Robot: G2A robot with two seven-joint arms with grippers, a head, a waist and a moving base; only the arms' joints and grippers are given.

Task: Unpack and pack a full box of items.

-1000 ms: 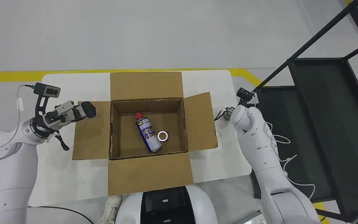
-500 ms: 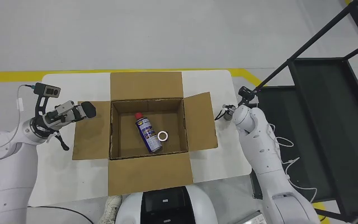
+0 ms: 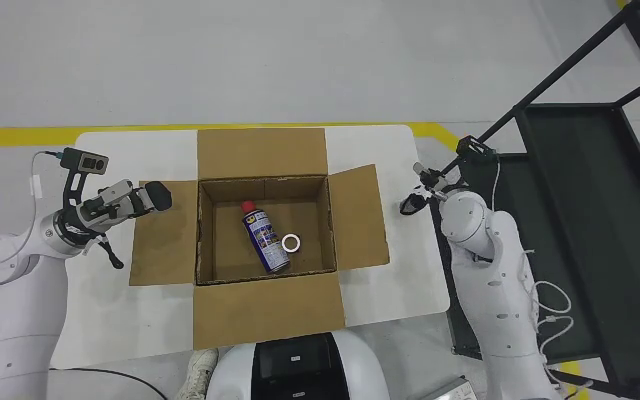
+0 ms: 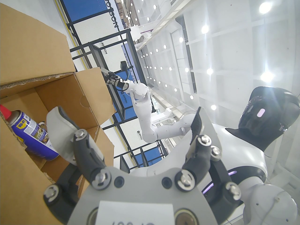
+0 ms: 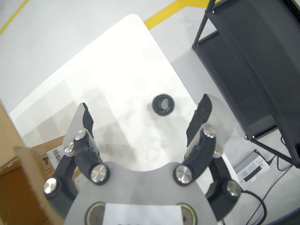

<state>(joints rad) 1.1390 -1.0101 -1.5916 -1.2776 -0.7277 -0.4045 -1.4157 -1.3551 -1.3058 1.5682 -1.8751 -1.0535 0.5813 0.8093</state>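
An open cardboard box [image 3: 265, 150] stands in the middle of the white table [image 3: 110, 310], all flaps folded out. Inside lie a blue spray can [image 3: 264, 236] with a red cap and a small roll of tape [image 3: 292, 242] beside it. My left gripper [image 3: 152, 197] hangs over the box's left flap, open and empty; its wrist view shows the left gripper [image 4: 129, 127] with the spray can [image 4: 30, 134] beyond one finger. My right gripper [image 3: 412, 200] is to the right of the right flap. The right gripper [image 5: 145, 118] is open and empty above the table.
A black metal rack [image 3: 570, 200] stands close to the table's right edge, beside my right arm. A round black object stands on the table near that edge. Yellow floor tape [image 3: 440, 130] runs behind the table.
My right arm has drawn back to the right, away from the box's right flap and toward the rack. The left arm and the box's contents have not moved.
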